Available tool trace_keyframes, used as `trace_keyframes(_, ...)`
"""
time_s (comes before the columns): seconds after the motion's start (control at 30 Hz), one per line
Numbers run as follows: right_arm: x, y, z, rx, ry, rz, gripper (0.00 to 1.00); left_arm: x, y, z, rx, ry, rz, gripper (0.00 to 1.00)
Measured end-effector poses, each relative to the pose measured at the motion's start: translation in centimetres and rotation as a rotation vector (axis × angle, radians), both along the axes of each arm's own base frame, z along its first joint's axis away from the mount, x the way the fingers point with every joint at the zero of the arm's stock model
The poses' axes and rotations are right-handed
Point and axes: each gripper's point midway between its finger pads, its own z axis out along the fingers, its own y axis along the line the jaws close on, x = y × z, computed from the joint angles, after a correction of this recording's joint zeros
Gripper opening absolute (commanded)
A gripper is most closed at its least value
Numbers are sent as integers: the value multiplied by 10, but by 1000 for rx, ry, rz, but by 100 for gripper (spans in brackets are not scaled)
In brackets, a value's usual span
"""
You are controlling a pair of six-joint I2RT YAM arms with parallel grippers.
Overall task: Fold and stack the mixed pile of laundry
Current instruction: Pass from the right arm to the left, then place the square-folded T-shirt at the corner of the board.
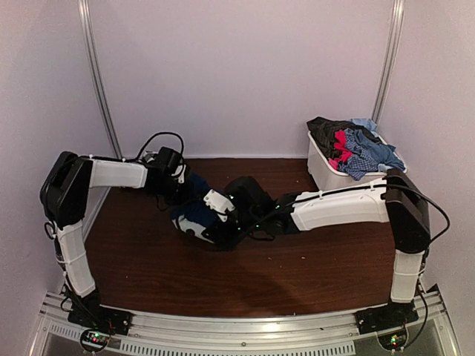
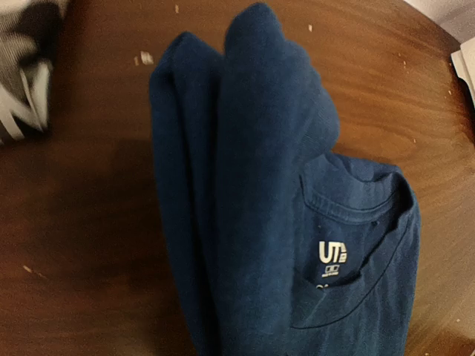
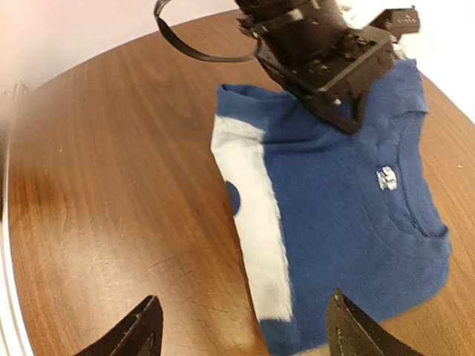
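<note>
Left fingers [image 3: 343,111] closed, apparently pinching tee [image 2: 260,185], mid-left on tabletop [image 2: 89,245]. Lift low, carry fold straight across, edges aligned. Right fingers [image 3: 141,326] wide, hovering just beside; could pin hem. Pile [image 1: 352,144] sits in bin [image 1: 326,172], far right.
</note>
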Motion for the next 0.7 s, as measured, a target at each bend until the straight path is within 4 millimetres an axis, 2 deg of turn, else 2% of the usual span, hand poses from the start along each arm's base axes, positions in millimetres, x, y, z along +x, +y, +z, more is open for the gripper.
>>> trace_keyframes(0.1, 17, -22, 17, 99, 8, -104, 77, 34, 7, 29, 144, -81, -17, 0)
trace_keyframes(0.17, 21, -33, 13, 149, 35, -166, 78, 56, 9, 43, 219, -134, -31, 0)
trace_keyframes(0.23, 14, -41, -2, 177, 77, -197, 79, 72, 13, 51, 286, -167, -42, 0)
trace_keyframes(0.37, -12, -59, -46, 151, 173, -227, 80, 102, 24, 61, 375, -195, -62, 0)
trace_keyframes(0.43, -21, -61, -55, 141, 194, -227, 80, 116, 32, 66, 395, -206, -62, 0)
trace_keyframes(0.57, -27, -54, -47, 176, 196, -216, 80, 140, 48, 81, 423, -237, -52, 0)
trace_keyframes(0.7, -27, -50, -34, 217, 185, -209, 80, 156, 62, 100, 427, -275, -31, 0)
